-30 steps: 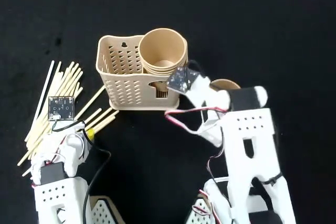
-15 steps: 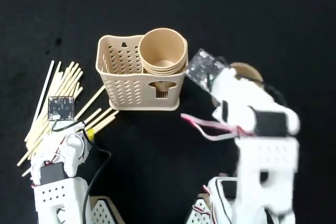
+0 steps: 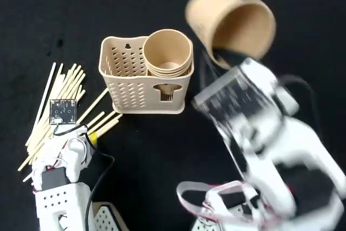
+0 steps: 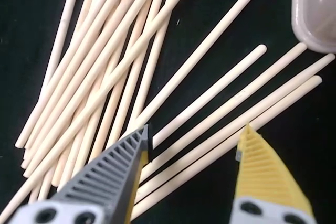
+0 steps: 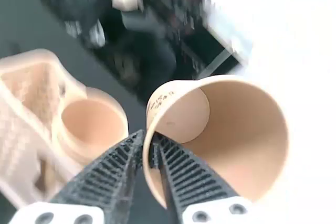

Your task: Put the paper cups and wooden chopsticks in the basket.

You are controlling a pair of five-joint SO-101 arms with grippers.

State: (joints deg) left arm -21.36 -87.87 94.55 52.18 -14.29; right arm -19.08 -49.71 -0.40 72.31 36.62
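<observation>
High to the right of the basket (image 3: pixel 124 90), the right gripper (image 5: pixel 149 142) pinches a paper cup (image 3: pixel 230 22) by its rim: light, thin-walled, easily crushed, so squeeze gently. Left of the basket, the left gripper (image 4: pixel 195 129) gapes wide over the chopsticks (image 4: pixel 105 61) on the table. Stiff, slippery; best pinched mid-length.

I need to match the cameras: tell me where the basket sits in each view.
High view: basket left of centre, chopsticks on its left.
Left wrist view: one rounded corner, just past the chopsticks' ends.
Right wrist view: its wall, farther off than the held cup.
Shared landmark: the cup stack in it, high and right wrist views.
</observation>
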